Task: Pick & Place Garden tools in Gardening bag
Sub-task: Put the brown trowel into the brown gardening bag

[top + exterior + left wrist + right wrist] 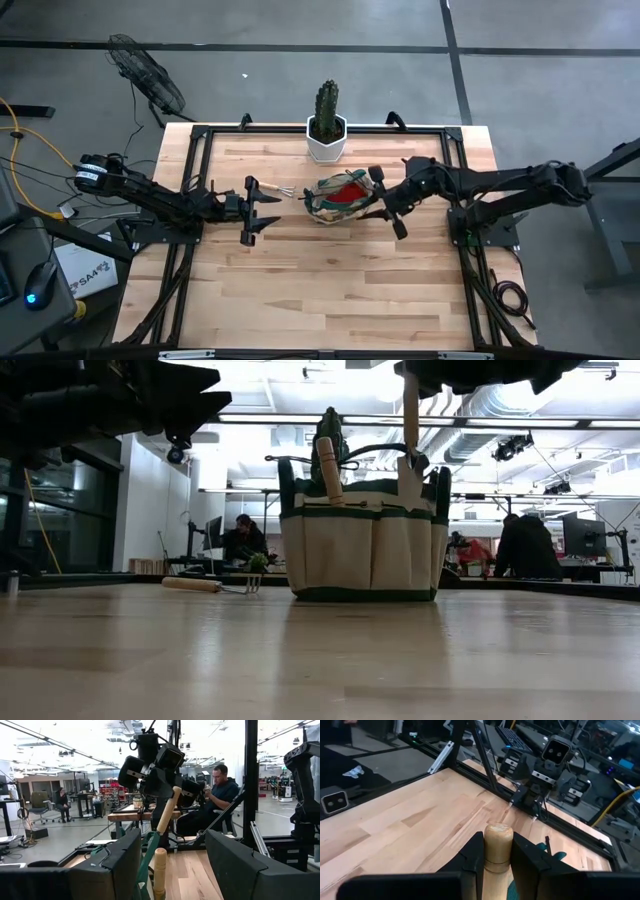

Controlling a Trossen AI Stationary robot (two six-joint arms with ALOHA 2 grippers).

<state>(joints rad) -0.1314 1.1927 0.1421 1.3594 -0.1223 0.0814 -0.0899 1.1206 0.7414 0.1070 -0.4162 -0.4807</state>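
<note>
From the overhead camera I see the small olive-green and tan fabric gardening bag (pixel 343 196) standing near the middle of the pale wooden worktop (pixel 330 290), just in front of the green cactus in its white hexagonal pot (pixel 326 128). Red fabric, the glove (pixel 349 192), shows inside the bag's open top. My right gripper (pixel 382 198) sits at the bag's right edge, and its wrist camera shows the two dark fingers (pixel 526 856) clamped on the rounded end of a light wooden handle (pixel 498 847), so it is gripping a wooden-handled trowel (pixel 409 435). At table height that trowel hangs upright above the bag's right side, its metal blade down at the rim, with the handle running up into the dark arm overhead. A second wooden handle (pixel 329 470) pokes up, slightly tilted, from the bag's left side. My left gripper (pixel 252 210) hovers to the left of the bag, apart from it, with its fingers spread wide and nothing between them. The wooden-handled mini rake (pixel 277 190) lies flat on the worktop between the left gripper and the bag, tines toward the bag; the low camera shows it (pixel 210 585) resting just left of the bag. Beyond the worktop, people sit at desks in the room.
</note>
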